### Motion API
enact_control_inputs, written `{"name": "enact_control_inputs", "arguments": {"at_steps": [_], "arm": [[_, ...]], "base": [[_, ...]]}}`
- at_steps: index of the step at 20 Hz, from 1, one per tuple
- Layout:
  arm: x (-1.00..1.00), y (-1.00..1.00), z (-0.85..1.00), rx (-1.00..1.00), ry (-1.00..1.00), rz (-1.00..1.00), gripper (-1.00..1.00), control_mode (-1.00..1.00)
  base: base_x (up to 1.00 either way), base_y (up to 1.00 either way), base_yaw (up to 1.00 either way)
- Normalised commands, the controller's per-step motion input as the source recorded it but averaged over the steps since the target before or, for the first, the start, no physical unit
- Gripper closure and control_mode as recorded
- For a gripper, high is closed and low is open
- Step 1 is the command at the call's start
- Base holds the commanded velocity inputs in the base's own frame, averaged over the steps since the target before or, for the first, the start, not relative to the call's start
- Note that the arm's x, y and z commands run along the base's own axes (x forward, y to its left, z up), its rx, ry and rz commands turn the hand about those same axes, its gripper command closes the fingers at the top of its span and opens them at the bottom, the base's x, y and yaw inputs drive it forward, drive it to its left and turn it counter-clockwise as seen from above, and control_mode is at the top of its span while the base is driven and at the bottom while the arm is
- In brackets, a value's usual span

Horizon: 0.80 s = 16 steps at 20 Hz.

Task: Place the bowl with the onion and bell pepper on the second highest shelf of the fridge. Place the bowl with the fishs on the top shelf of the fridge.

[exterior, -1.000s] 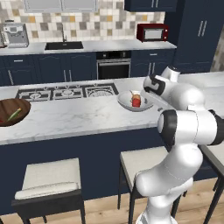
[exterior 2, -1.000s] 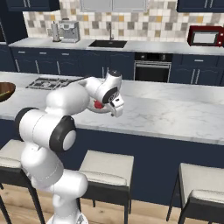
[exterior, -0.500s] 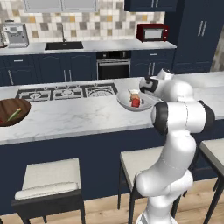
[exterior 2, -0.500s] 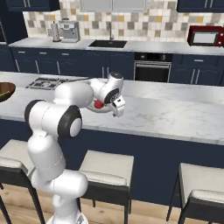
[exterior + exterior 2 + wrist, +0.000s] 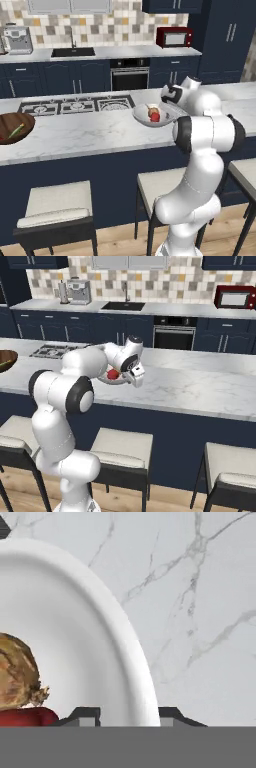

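Observation:
A white bowl (image 5: 142, 116) sits on the marble island counter with the tan onion (image 5: 151, 110) and the red bell pepper (image 5: 155, 117) in it. My gripper (image 5: 167, 102) hangs over the bowl's right rim. In the hand view the gripper (image 5: 130, 714) is open, and the white rim (image 5: 136, 662) runs between the two dark fingertips (image 5: 89, 714). The onion (image 5: 15, 672) and the pepper (image 5: 27, 717) lie inside at the left. From the right base, the gripper (image 5: 134, 376) covers most of the bowl beside the pepper (image 5: 113, 374). A brown bowl (image 5: 24, 131) with the red and green fish (image 5: 15, 131) stands far left.
A gas hob (image 5: 75, 105) is set into the counter behind the bowls. Stools (image 5: 57, 202) stand below the island's front edge. A tall navy unit (image 5: 227, 40) with two handles stands shut at the back right, beside a red microwave (image 5: 173, 36).
The hand has moved left and down onto the white bowl's right rim, and the elbow has swung up. The bowls have stayed put.

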Motion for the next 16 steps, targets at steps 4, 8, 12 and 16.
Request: {"name": "enact_control_inputs", "arguments": {"at_steps": [4, 8, 12, 16], "arm": [[-0.67, 0.01, 0.80, 0.00, -0.12, -0.08, 1.00, -1.00], [-0.98, 0.02, 0.99, 0.00, -0.16, -0.14, 1.00, -1.00], [-1.00, 0.28, 1.00, 0.04, -0.16, -0.24, 1.00, -1.00], [-1.00, 0.25, 0.81, 0.17, -0.23, -0.17, 1.00, -1.00]], "base": [[0.00, 0.00, 0.00], [0.00, 0.00, 0.00], [0.00, 0.00, 0.00], [0.00, 0.00, 0.00]]}}
